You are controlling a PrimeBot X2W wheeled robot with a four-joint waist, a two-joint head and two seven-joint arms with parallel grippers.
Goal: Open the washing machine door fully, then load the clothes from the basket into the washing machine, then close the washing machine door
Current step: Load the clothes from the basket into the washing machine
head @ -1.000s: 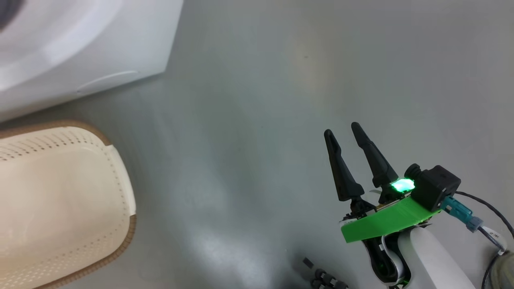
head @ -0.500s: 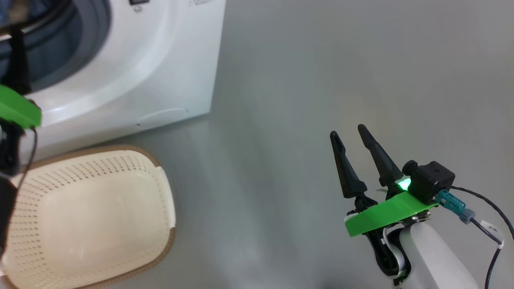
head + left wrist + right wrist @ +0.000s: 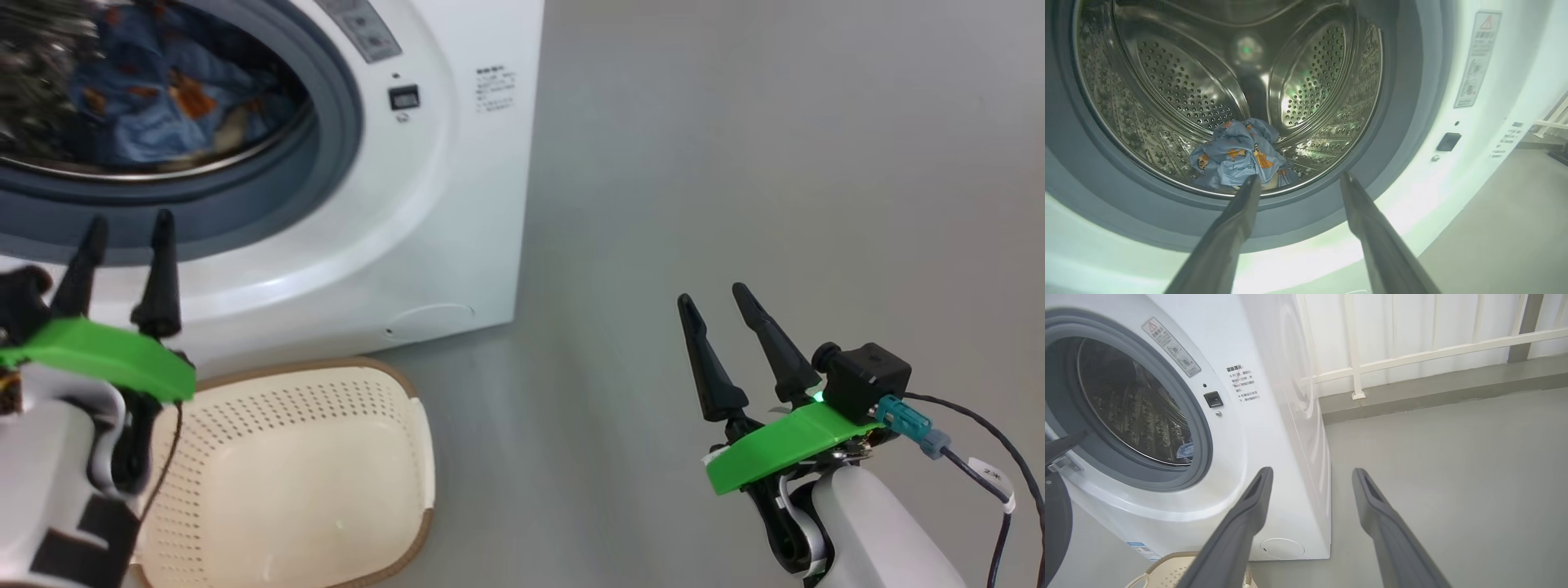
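The washing machine (image 3: 457,204) stands at the upper left with its drum mouth uncovered. The blue printed clothes (image 3: 155,106) lie inside the drum. In the left wrist view they form a heap (image 3: 1235,153) at the drum's bottom, just beyond my open left gripper (image 3: 1301,179). That left gripper (image 3: 126,233) is in front of the grey gasket, above the basket (image 3: 408,392), whose inside looks bare. My right gripper (image 3: 713,296) hovers open over the floor to the machine's right, holding nothing. A dark rounded edge at the right wrist view's left, apparently the washing machine door (image 3: 1055,531), stands swung open.
Grey floor (image 3: 775,147) spreads to the right of the machine. A white railing (image 3: 1412,355) and a low ledge run along the wall behind it. A black cable (image 3: 992,457) hangs off my right wrist.
The head camera has swung up and towards the machine, bringing the drum, the clothes and my left gripper into view. Both grippers have stayed open.
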